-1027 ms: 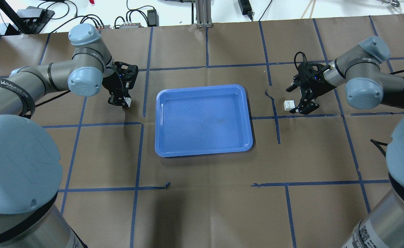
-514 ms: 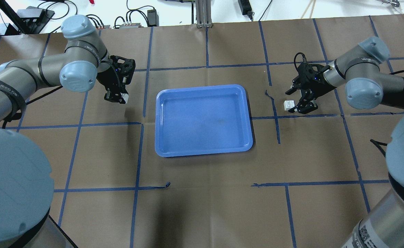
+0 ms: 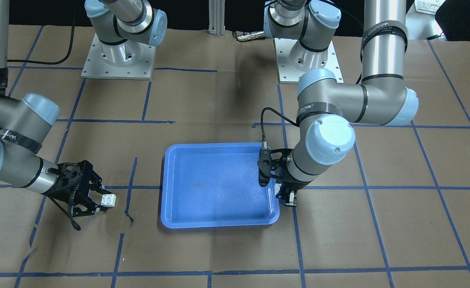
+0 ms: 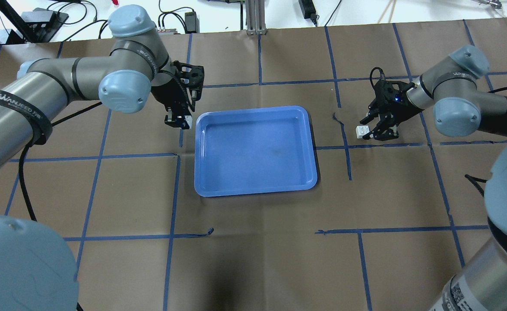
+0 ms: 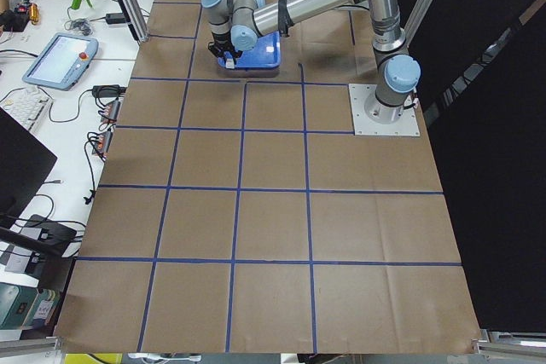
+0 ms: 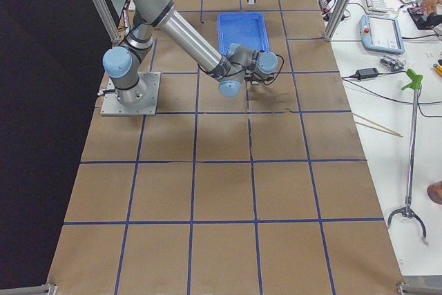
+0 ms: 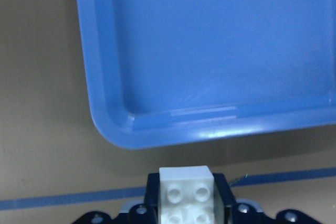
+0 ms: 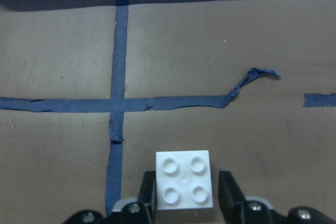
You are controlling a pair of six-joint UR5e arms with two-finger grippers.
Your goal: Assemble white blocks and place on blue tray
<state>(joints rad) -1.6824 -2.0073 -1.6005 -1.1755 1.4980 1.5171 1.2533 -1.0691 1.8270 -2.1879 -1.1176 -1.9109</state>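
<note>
From the front: blue tray (image 3: 219, 223) flat in the middle of the brown table (image 3: 359, 240). Left gripper (image 3: 287, 200) pointing down, just beside one corner of the tray. Right gripper (image 3: 99, 199) well apart on the other side, low down, with the second block (image 3: 108, 200) at its tips.

From above: left gripper near the far left corner of the tray. Right gripper's fingers on either side of the second block.

From the two table ends: everything too small and far away to tell the grip.

From the left wrist: first block (image 7: 186, 195) pinched tight between both fingers (image 7: 151, 203), round bumps showing, just outside the tray's rounded corner, near a line of blue tape (image 7: 52, 201).

From the right wrist: second block down on the table. One finger (image 8: 147, 192) touching it, the other a small gap away. Narrow, but not squeezed tight. Tape cross (image 8: 118, 103) just ahead.
</note>
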